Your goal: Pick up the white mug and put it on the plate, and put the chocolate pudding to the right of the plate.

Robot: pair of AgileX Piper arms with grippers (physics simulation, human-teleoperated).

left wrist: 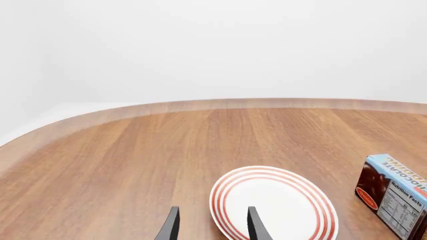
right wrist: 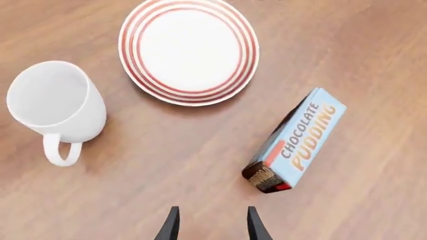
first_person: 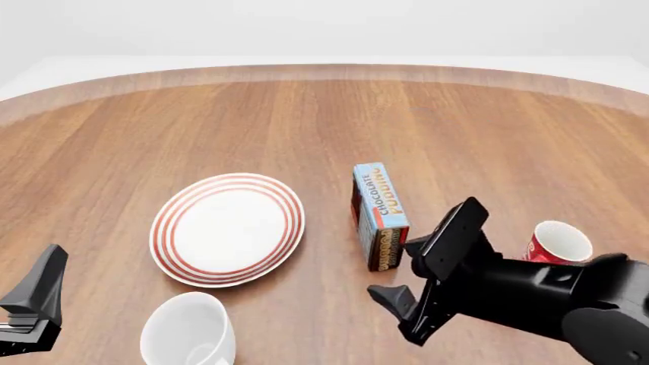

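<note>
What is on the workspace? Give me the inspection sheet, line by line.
Surface: wooden table, rounded far edge.
Job's things: white mug on the table, near side of the plate, which holds nothing; chocolate pudding lies right of the plate, apart from it.
Clutter: red mug, far right.
Grippers: left gripper open, holding nothing; right gripper open, holding nothing, near the pudding.
Cables: nothing seen.
Surroundings: plain white backdrop.
</note>
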